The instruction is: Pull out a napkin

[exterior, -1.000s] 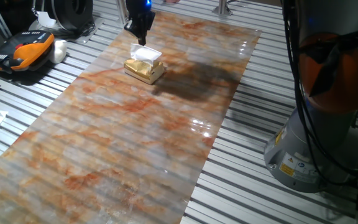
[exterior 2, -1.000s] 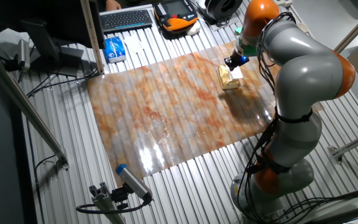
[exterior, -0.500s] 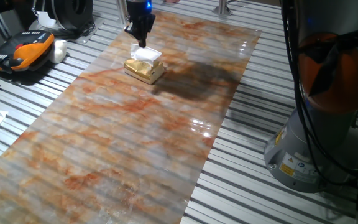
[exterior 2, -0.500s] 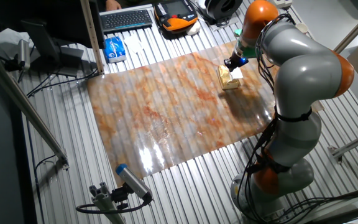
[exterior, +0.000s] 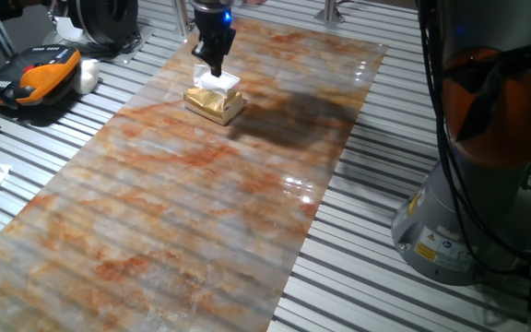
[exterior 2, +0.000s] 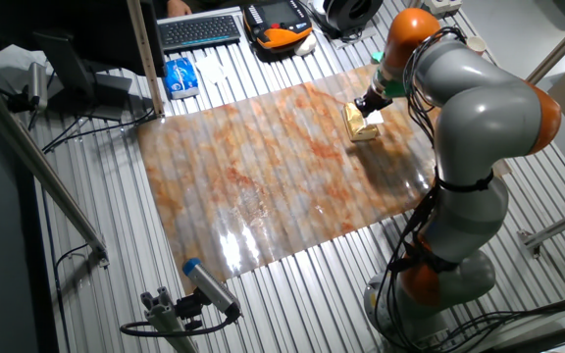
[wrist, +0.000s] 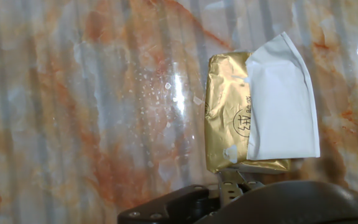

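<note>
Your gripper [exterior: 216,68] is pointing straight down onto the gold box [exterior: 212,104].
The white napkin [wrist: 281,106] is lying flat, overhanging the box top, far along the marbled mat [exterior: 192,212]; your jaws are shut.

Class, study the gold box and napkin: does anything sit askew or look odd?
Yes. The napkin sticks out of the gold box tilted, one corner poking past the box edge. The gripper is right above it.

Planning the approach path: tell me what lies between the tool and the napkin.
Nothing. In one fixed view the tool hangs directly over the white napkin on the gold box, with no object between; whether they touch cannot be told.
</note>
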`<action>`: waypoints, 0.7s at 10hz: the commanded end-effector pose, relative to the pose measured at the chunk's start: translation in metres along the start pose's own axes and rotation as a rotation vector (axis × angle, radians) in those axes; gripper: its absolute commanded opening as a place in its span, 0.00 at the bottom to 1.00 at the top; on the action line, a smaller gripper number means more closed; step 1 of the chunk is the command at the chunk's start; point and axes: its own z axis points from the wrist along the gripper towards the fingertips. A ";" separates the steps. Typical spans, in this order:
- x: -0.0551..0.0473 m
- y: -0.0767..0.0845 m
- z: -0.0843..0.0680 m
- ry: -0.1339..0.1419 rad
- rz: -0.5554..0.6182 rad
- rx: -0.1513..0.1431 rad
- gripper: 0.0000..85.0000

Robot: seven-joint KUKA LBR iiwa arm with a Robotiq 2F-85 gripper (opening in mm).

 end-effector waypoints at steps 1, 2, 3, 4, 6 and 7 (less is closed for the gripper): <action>0.001 -0.001 0.004 -0.004 -0.001 -0.001 0.00; 0.003 -0.002 0.008 -0.010 -0.003 0.003 0.00; 0.005 -0.003 0.012 -0.016 -0.003 0.006 0.00; 0.008 -0.004 0.014 -0.017 -0.003 0.003 0.00; 0.012 -0.007 0.019 -0.018 0.003 -0.001 0.00; 0.014 -0.008 0.021 -0.014 0.009 -0.007 0.00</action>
